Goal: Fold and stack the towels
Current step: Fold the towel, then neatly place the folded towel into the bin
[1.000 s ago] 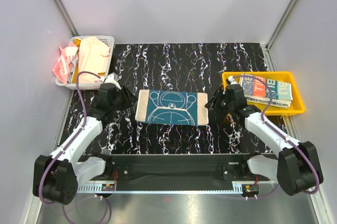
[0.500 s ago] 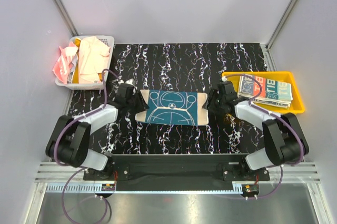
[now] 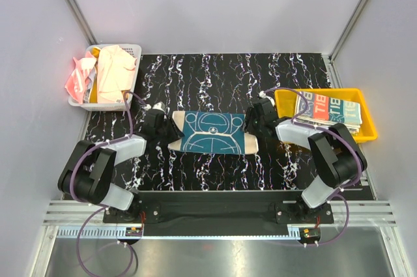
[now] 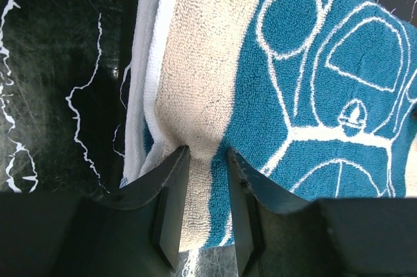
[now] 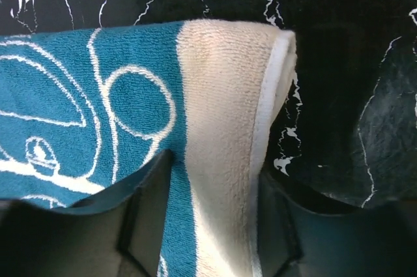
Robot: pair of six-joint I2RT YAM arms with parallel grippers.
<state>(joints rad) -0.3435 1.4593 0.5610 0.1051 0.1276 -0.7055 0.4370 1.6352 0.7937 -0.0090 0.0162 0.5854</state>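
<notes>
A teal-and-cream patterned towel lies folded into a strip on the black marbled table between both arms. My left gripper is at its left end. In the left wrist view, that gripper's jaws rest part open on the towel. My right gripper is at the right end. In the right wrist view its jaws stand apart astride the cream edge of the towel, which curls up slightly. More towels, pale peach and coral pink, fill the basket.
The white mesh basket stands at the back left. A yellow tray at the right holds a folded patterned towel. Pale walls enclose the table on three sides.
Both grippers have moved inward onto the towel's ends. The left jaws have narrowed onto the cream band and the right jaws have widened. The towel looks slightly shorter.
</notes>
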